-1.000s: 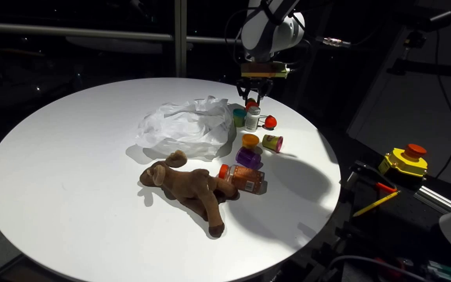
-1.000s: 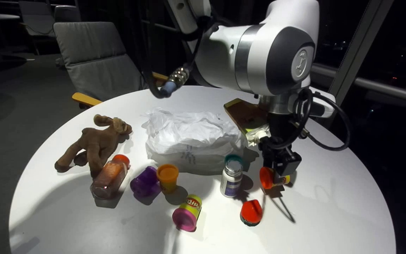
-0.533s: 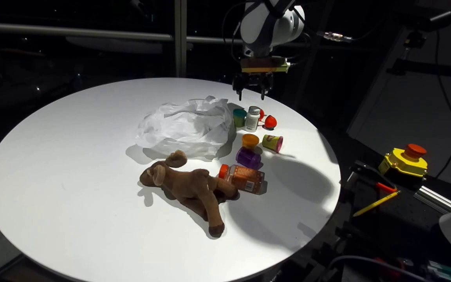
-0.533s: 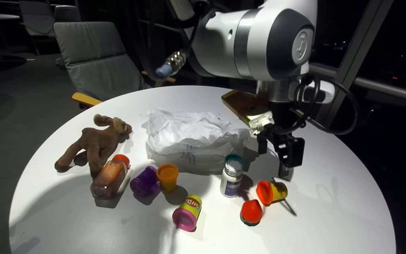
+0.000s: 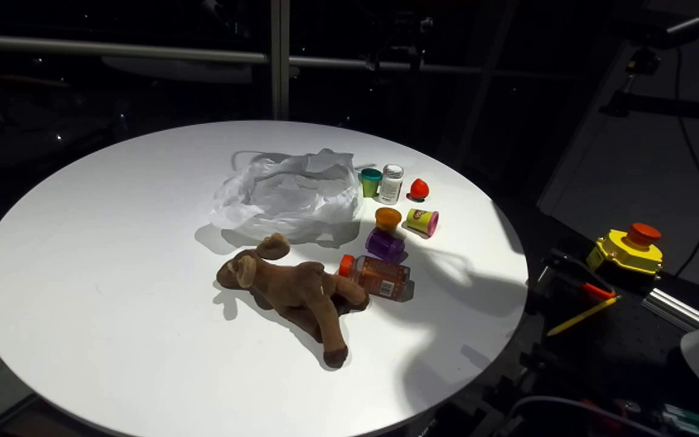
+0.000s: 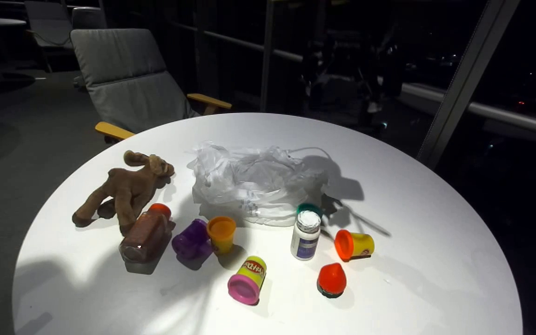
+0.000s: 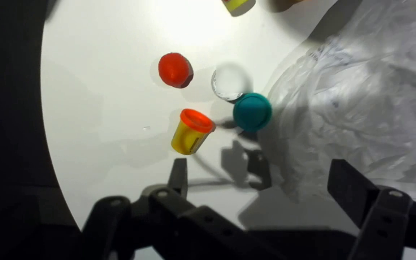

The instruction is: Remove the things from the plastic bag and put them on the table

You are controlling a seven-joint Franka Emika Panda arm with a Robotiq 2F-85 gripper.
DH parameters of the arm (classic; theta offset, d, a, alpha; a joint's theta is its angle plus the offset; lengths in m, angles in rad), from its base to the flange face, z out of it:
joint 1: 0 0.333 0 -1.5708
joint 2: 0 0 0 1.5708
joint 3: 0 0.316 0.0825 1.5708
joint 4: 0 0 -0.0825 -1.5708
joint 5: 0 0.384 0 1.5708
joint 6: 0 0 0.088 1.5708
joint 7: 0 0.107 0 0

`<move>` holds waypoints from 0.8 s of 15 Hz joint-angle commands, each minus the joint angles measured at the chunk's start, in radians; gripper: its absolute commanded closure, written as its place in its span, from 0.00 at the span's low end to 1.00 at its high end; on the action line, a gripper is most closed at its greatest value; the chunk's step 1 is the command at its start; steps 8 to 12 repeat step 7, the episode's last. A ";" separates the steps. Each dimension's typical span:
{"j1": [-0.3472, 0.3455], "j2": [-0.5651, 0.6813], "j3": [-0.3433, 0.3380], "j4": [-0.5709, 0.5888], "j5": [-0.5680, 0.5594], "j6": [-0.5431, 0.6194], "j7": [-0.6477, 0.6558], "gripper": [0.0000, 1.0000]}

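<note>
Bag [image 6: 258, 186], thin white plastic, sits crumpled on the counter [image 6: 435, 288] just beside the teal-lidded tub [image 7: 252, 112]; contents, if any, I can't make out. I expect it to weigh next to nothing and to slip or tear under a hard pinch. My claw [image 7: 259, 173] is spread wide in the wrist view, nothing held. If something is inside, I'd go down through the sunken-looking middle and close on it, not film; to shift the bag, I'd pinch a gathered rim fold. The plush animal [image 6: 128, 184] would likely squash softly; the yellow tub [image 6: 362, 244] with an orange-red lid, on its side, looks stiff and apt to roll.
</note>
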 commanded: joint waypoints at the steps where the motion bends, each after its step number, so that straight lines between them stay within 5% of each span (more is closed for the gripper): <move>1: -0.003 -0.149 0.093 0.017 0.011 -0.183 -0.120 0.00; 3: 0.013 -0.217 0.142 0.032 0.019 -0.276 -0.168 0.00; 4: -0.007 -0.150 0.125 0.032 0.002 -0.208 -0.107 0.00; 12: 0.011 -0.215 0.158 0.034 0.004 -0.267 -0.129 0.00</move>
